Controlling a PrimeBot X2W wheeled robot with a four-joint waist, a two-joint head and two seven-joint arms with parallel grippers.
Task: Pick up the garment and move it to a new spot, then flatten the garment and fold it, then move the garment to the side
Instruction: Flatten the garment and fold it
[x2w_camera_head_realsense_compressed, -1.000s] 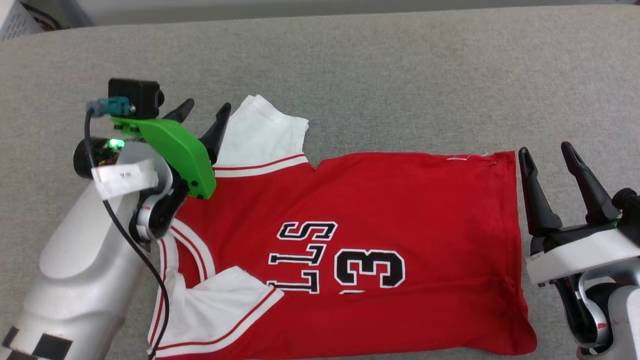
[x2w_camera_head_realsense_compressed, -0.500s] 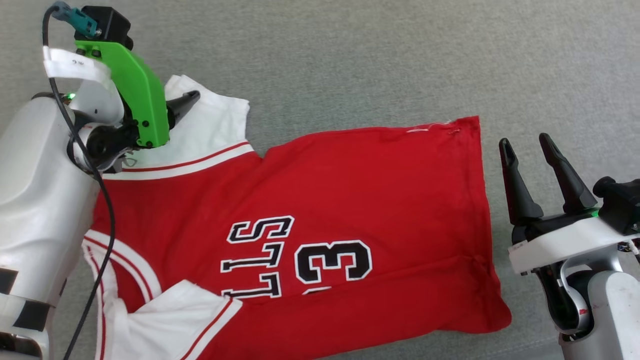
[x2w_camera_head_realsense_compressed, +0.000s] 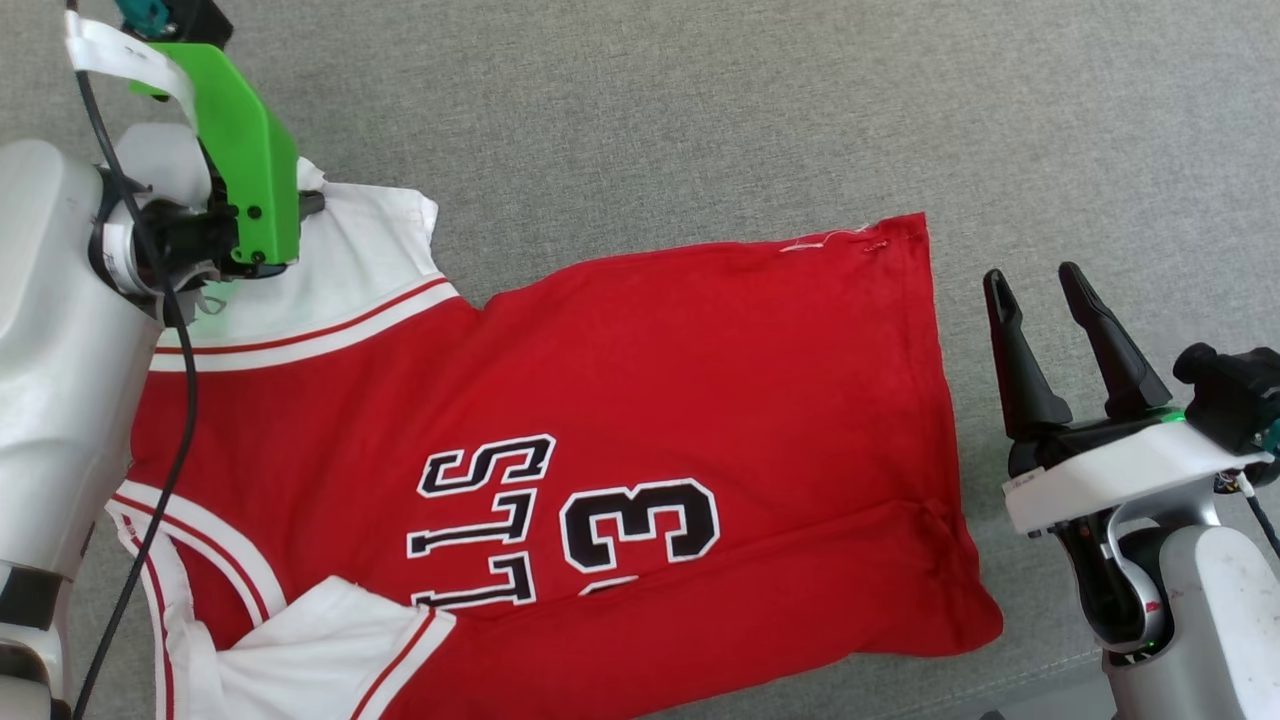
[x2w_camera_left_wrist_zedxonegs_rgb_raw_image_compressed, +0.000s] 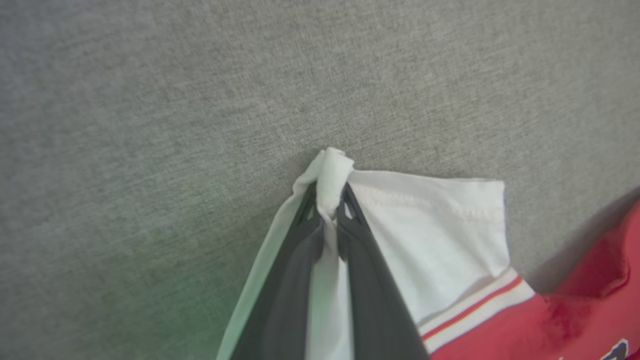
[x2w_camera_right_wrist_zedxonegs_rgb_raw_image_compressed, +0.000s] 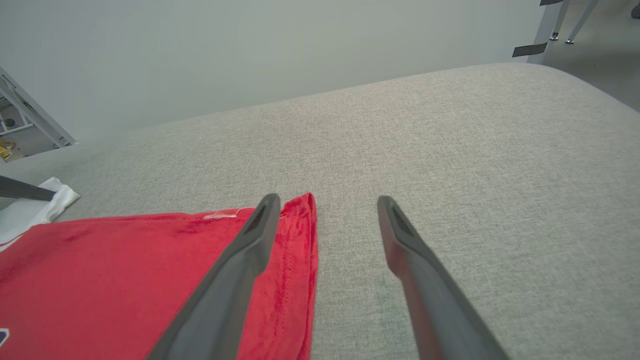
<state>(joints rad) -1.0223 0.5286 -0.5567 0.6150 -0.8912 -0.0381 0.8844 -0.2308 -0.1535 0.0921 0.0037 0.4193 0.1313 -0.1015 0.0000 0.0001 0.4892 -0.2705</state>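
Note:
The garment (x2w_camera_head_realsense_compressed: 650, 400) is a red jersey with white sleeves and black lettering, lying on the grey cushion with its near side folded over the front and its hem toward the right. My left gripper (x2w_camera_left_wrist_zedxonegs_rgb_raw_image_compressed: 327, 197) is shut on the far white sleeve's corner (x2w_camera_left_wrist_zedxonegs_rgb_raw_image_compressed: 332, 162), the cloth bunched between its dark fingers; in the head view it sits under the green mount (x2w_camera_head_realsense_compressed: 305, 205). My right gripper (x2w_camera_head_realsense_compressed: 1035, 285) stands open just right of the hem; in its own view (x2w_camera_right_wrist_zedxonegs_rgb_raw_image_compressed: 325, 202) the left finger overlaps the hem corner (x2w_camera_right_wrist_zedxonegs_rgb_raw_image_compressed: 300, 215) without gripping it.
The grey cushion (x2w_camera_head_realsense_compressed: 700, 110) stretches far beyond the jersey. Its front edge (x2w_camera_head_realsense_compressed: 1040, 670) shows at the lower right. A pale wall (x2w_camera_right_wrist_zedxonegs_rgb_raw_image_compressed: 250, 55) rises behind it, with floor and metal legs (x2w_camera_right_wrist_zedxonegs_rgb_raw_image_compressed: 575, 20) at the far right.
My left gripper has gone from open beside the sleeve to shut on its corner. The head camera has shifted, so the whole picture slid left and up. The right gripper stays open.

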